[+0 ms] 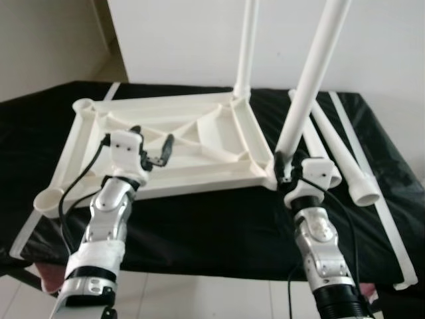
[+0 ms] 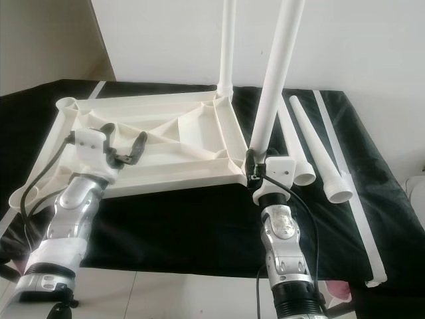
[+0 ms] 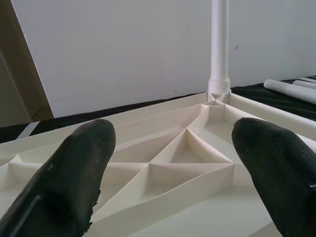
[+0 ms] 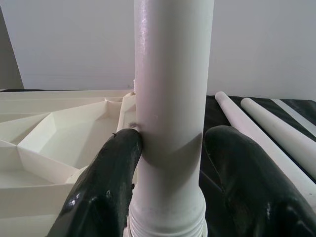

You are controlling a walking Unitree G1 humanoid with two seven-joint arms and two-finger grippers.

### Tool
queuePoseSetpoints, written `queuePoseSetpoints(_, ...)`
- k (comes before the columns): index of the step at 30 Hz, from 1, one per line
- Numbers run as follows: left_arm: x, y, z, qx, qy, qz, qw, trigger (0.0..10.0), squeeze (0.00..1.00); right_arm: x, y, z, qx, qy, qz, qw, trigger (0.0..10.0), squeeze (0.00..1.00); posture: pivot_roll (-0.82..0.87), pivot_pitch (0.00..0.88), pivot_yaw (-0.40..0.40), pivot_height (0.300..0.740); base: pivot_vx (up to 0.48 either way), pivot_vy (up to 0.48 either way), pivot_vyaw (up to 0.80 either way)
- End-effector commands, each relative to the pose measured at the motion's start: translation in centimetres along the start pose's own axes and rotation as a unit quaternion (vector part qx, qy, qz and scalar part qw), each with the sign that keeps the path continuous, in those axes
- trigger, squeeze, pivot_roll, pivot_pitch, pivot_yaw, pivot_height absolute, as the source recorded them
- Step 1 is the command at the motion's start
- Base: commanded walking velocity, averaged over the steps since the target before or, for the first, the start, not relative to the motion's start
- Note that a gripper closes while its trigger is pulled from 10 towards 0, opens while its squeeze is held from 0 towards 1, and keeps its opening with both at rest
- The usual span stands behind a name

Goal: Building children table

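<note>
Clamping my right gripper (image 1: pixel 284 166) around the near leg (image 1: pixel 312 80) at the upturned tabletop's (image 1: pixel 166 143) corner on the black cloth (image 1: pixel 199 226), I hold my left gripper (image 1: pixel 154 149) spread wide, empty, above its ribs.

Upright legs (image 1: pixel 312 80) bounding ribbed tabletop (image 1: pixel 166 143)

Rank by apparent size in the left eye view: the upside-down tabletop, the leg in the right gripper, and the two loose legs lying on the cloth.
1. Tabletop, widest by far.
2. Leg between the right gripper fingers; it runs out of frame, and nearness may enlarge it.
3. Two loose legs, alike; no ranking between them.
</note>
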State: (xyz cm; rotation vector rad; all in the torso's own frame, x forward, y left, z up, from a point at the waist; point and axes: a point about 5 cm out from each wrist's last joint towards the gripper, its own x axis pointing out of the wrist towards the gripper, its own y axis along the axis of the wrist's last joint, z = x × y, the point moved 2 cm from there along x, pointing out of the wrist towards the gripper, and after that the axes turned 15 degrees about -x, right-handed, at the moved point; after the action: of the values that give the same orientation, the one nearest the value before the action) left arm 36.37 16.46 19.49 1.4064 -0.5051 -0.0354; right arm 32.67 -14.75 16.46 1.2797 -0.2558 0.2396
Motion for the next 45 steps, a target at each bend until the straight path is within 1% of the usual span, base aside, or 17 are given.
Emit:
queuePoseSetpoints(1,-0.39,-0.94,-0.27,0.0,0.012,-0.02,1.0,10.0,1.0,-0.22,-0.1,-0.06,0.003,0.003,-0.005,1.0,10.0,0.0,-0.07,0.088,-0.009,0.74,0.0,0.0,0.0)
queuePoseSetpoints(8,-0.38,-0.99,-0.32,0.004,0.012,-0.023,1.0,10.0,1.0,-0.24,-0.08,-0.22,0.003,0.007,-0.005,1.0,10.0,0.0,-0.07,0.087,-0.013,0.74,0.0,0.0,0.0)
queuePoseSetpoints(9,-0.38,-1.03,-0.33,0.009,0.012,-0.026,1.0,10.0,0.96,-0.24,-0.08,-0.25,0.004,0.008,-0.004,1.0,10.0,0.0,-0.07,0.085,-0.012,0.74,0.0,0.0,0.0)
queuePoseSetpoints(10,-0.38,-1.03,-0.33,0.009,0.012,-0.026,1.0,10.0,0.96,-0.24,-0.08,-0.25,0.004,0.008,-0.004,1.0,10.0,0.0,-0.07,0.085,-0.012,0.74,0.0,0.0,0.0)
queuePoseSetpoints(11,-0.4,-1.11,-0.31,0.011,0.012,-0.028,0.999,10.0,0.0,-0.25,-0.1,-0.28,0.003,0.009,-0.004,1.0,10.0,0.0,-0.06,0.084,-0.015,0.74,0.0,0.0,0.0)
queuePoseSetpoints(33,-0.73,-1.0,-0.07,0.024,0.013,-0.032,0.999,10.0,0.0,-0.41,-0.08,-0.82,0.007,0.02,-0.005,1.0,10.0,0.0,-0.05,0.081,-0.016,0.74,0.0,0.0,0.0)
queuePoseSetpoints(34,-0.7,-0.96,-0.13,0.018,0.014,-0.031,0.999,10.0,0.03,-0.41,-0.08,-0.83,0.007,0.02,-0.005,1.0,10.0,0.0,-0.05,0.081,-0.016,0.74,0.0,0.0,0.0)
queuePoseSetpoints(35,-0.7,-0.96,-0.13,0.018,0.014,-0.031,0.999,10.0,0.03,-0.41,-0.08,-0.83,0.007,0.02,-0.005,1.0,10.0,0.0,-0.05,0.081,-0.016,0.74,0.0,0.0,0.0)
queuePoseSetpoints(36,-0.67,-0.86,-0.24,0.011,0.015,-0.028,0.999,10.0,1.0,-0.43,-0.09,-0.85,0.007,0.02,-0.005,1.0,10.0,0.0,-0.05,0.08,-0.016,0.74,0.0,0.0,0.0)
queuePoseSetpoints(38,-0.63,-0.74,-0.3,0.001,0.014,-0.025,1.0,10.0,1.0,-0.43,-0.09,-0.85,0.008,0.019,-0.005,1.0,10.0,0.0,-0.05,0.082,-0.016,0.74,0.0,0.0,0.0)
queuePoseSetpoints(43,-0.65,-0.73,-0.2,0.003,0.012,-0.027,1.0,10.0,1.0,-0.43,-0.13,-0.82,0.008,0.019,-0.006,1.0,10.0,0.0,-0.05,0.085,-0.017,0.74,0.0,0.0,0.0)
queuePoseSetpoints(44,-0.67,-0.75,-0.18,0.004,0.012,-0.028,1.0,9.8,1.0,-0.42,-0.14,-0.81,0.008,0.019,-0.006,1.0,10.0,0.0,-0.05,0.087,-0.018,0.74,0.0,0.0,0.0)
queuePoseSetpoints(45,-0.68,-0.74,-0.16,0.004,0.012,-0.029,0.999,0.0,0.0,-0.41,-0.13,-0.8,0.008,0.019,-0.006,1.0,10.0,0.0,-0.05,0.089,-0.018,0.74,0.0,0.0,0.0)
